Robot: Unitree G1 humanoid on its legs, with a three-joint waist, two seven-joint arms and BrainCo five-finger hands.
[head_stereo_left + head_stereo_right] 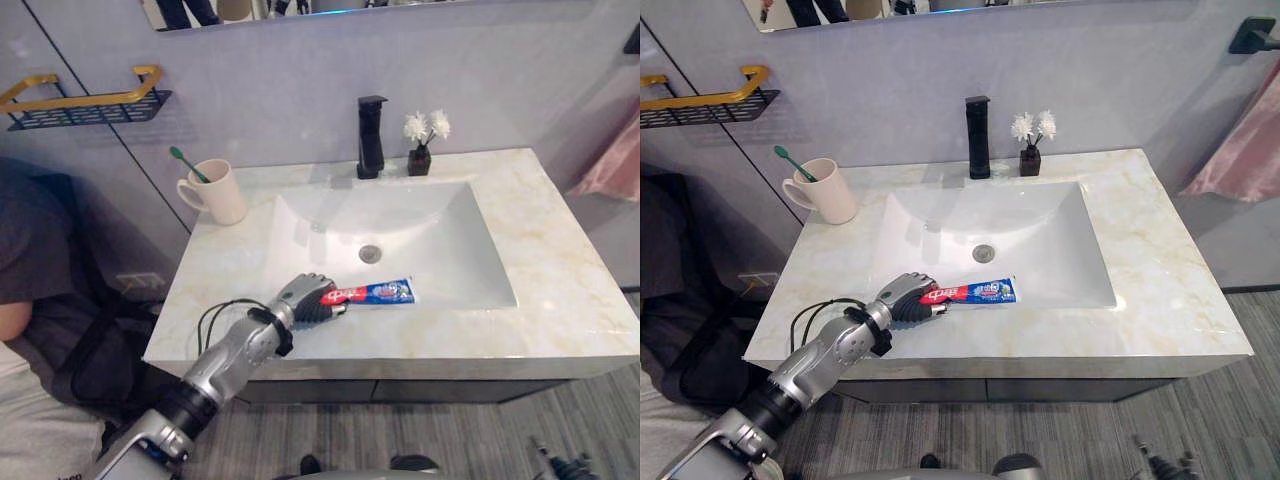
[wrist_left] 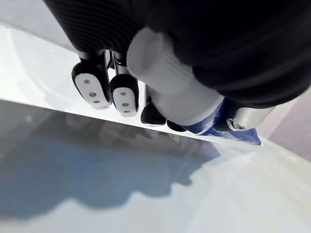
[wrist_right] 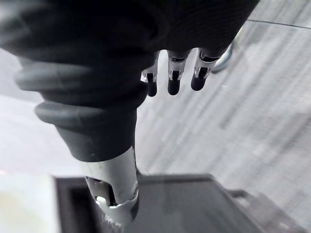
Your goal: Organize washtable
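Toothpaste (image 1: 382,292) at basin (image 1: 410,235); mug (image 1: 222,192), faucet (image 1: 371,135), vase (image 1: 419,160) beyond

Sunk into the middle of the counter (image 1: 560,290): sink (image 1: 440,250), with drain (image 1: 370,254) at its centre. Behind the sink, on the counter's back edge: faucet (image 1: 371,135), and vase (image 1: 421,150) just to its right. Near the back left corner: mug (image 1: 222,190), with toothbrush (image 1: 188,163) standing in it. Along the sink's front edge: tube (image 1: 385,292), lying crosswise, left end inside the curled left hand (image 1: 305,298). On the wall, above and left of the mug: shelf (image 1: 90,105). Above the faucet: mirror (image 1: 300,8). Right of the counter: hanging towel (image 1: 612,165). Low over the floor, fingers straight: right hand (image 3: 174,80).
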